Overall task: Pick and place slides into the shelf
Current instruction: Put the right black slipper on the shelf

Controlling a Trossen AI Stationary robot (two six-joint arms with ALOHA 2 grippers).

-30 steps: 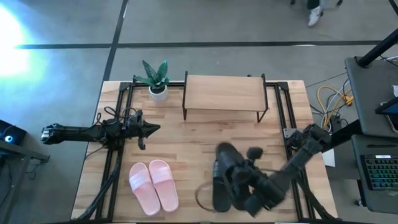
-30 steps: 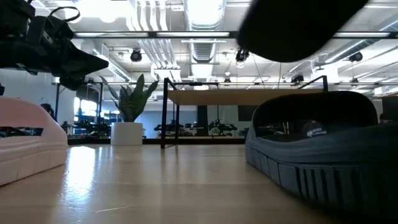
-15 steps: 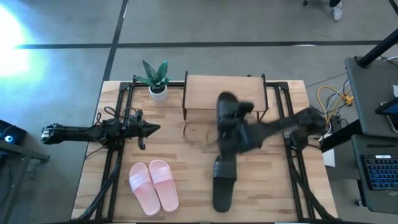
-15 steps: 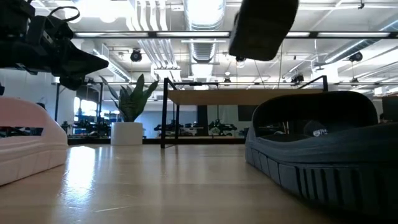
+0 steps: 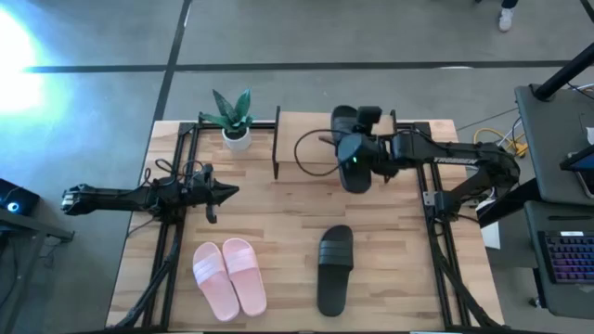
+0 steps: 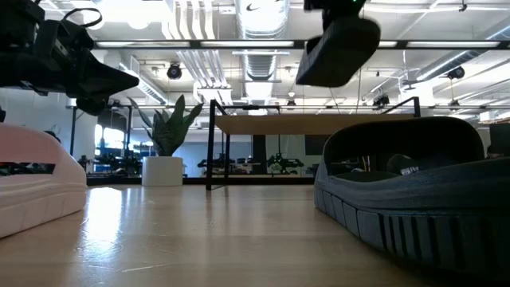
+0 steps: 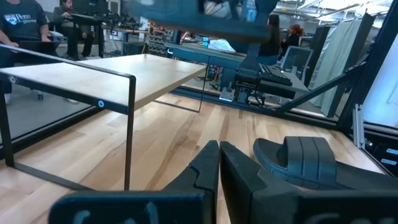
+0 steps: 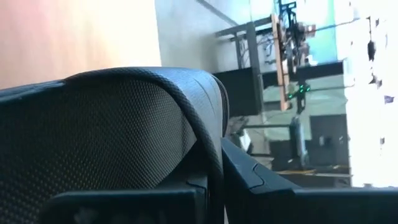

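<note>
Black rubber fills the near end of the scene: one black slide [image 5: 335, 267] lies flat on the wooden surface [image 5: 278, 218] at the near right, toe pointing toward the shelf [image 5: 306, 139], and the pink pair [image 5: 229, 276] sits side by side at the near left. Farther back on the left, the left gripper [image 5: 221, 192] waits above the surface with its fingers pressed together and nothing between them. Farthest off, the right gripper [image 5: 360, 153] holds the second black slide [image 5: 348, 148] in the air over the right half of the shelf's top board, its fingers clamped on the strap.

To do this step well, the arm should probably lower the slide level, sole down and lined up with the board's depth, keeping it well inside the right edge so its mate can fit beside it, and let go only once the sole is resting on the wood.

The high view gives the slide's place over the board but not its height. The low view supplies that: the carried slide [image 6: 339, 48] hangs clearly above the board [image 6: 319, 123], tilted, not touching. The right wrist view alone shows the grip, with the mesh strap [image 8: 124, 130] against the dark fingers [image 8: 249, 174]. The left wrist view shows the shelf's open space under the board and the resting slide [image 7: 298, 162] beyond the closed fingertips [image 7: 214, 168]
</note>
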